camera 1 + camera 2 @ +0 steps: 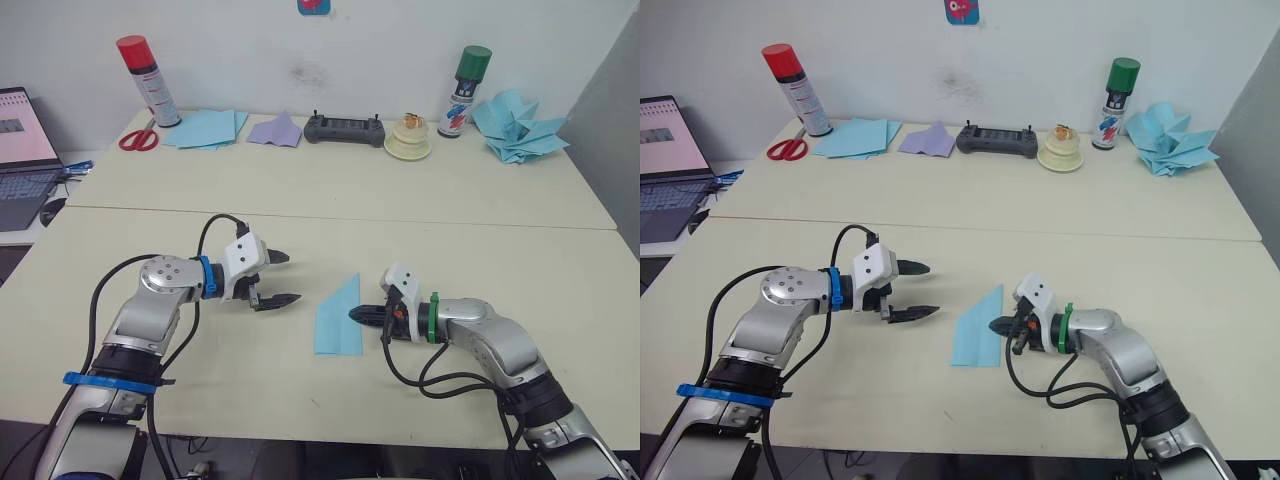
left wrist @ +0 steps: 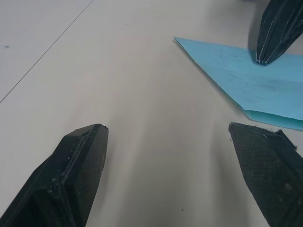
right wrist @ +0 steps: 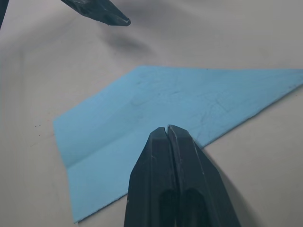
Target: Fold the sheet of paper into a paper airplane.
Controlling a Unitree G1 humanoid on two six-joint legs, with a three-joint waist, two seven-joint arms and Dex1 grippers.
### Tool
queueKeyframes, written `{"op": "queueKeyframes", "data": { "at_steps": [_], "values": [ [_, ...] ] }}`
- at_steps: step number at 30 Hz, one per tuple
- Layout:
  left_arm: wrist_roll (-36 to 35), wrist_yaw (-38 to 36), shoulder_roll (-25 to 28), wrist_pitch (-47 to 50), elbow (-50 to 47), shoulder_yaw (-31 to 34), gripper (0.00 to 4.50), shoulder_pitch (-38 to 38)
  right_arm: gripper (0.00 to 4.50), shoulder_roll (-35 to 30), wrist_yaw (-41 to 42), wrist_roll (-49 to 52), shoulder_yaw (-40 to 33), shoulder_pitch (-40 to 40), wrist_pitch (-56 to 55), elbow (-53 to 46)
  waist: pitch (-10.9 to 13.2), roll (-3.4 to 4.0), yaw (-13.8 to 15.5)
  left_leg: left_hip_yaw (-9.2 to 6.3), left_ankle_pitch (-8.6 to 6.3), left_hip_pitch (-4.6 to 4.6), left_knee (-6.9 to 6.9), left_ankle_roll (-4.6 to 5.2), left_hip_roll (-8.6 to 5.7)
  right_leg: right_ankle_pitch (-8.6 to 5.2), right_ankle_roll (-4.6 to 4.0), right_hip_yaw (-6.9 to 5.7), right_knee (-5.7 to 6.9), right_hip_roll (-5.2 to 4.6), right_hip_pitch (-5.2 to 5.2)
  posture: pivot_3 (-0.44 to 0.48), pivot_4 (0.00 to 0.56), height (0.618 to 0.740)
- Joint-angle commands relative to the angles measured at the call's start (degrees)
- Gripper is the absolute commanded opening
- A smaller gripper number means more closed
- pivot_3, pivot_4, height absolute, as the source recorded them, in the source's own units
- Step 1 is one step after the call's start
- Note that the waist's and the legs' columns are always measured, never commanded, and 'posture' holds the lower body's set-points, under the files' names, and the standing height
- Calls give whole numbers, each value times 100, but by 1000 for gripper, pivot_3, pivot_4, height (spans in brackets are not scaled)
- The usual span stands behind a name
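Cream-coloured counter carries everything, with a seam running across it from left to right. Along its far edge stand a red-capped can, scissors, a pile of blue sheets, a purple paper piece, a black controller, a green-capped can and, at the far right corner, a heap of blue folded shapes.

Near the front edge, about midway between the two sides, lies the sheet, flat on the counter and already folded into a narrow piece with its point toward the far edge. It is part-way to a dart, with no raised ridge yet.

Right tool is clenched, its tips together and empty, pressing down on the sheet's right edge, so the step looks like pinning the paper or flattening a crease. Left tool is released, its fingers spread, hanging just left of the sheet and apart from it.

Next, I judge, the left tool must reach the sheet's left edge, get a finger under it and bring it over while the right tool pins the paper; thin paper may slide or buckle.
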Motion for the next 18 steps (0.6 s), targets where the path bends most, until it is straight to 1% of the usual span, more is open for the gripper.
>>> {"op": "queueKeyframes", "data": {
  "at_steps": [1, 6, 12, 15, 18],
  "values": [
    [-27, -29, 60, -101, -35, 75, 4477, -53, 0, -74, 74, 90, -116, -54, 59, -166, 0, 0, 0, 0, 0, 0, 0, 0, 0, 0, 0, 0, 0, 0, 0, 0, 150, 740],
    [-93, -112, 87, -93, -63, 104, 4477, -46, 0, -82, 91, 187, -160, -91, 175, -336, 0, 0, 1, 0, 0, 0, 0, 0, 0, 0, 0, 0, 0, 0, 0, 0, 150, 740],
    [-377, -877, 457, 372, -212, 77, 4477, -264, 0, 1, 90, 142, -98, -153, 151, -271, 0, 0, -4, -1, 0, 0, 0, 0, 0, 0, 0, -2, 2, 1, -1, 0, 150, 740],
    [-316, -918, 519, 206, -138, 67, 4477, -310, 0, 17, 84, 126, -89, -144, 144, -267, 0, 0, 2, 1, 0, 0, 0, 0, -1, 0, 0, -1, 1, 1, 0, 0, 150, 740],
    [-268, -875, 460, 81, -60, 56, 4477, -362, 0, 10, 94, 124, -102, -131, 138, -264, 0, 0, 1, 1, 0, -1, 1, 0, 0, 0, 0, 0, 0, 0, -1, 0, 150, 740]
  ]
}}
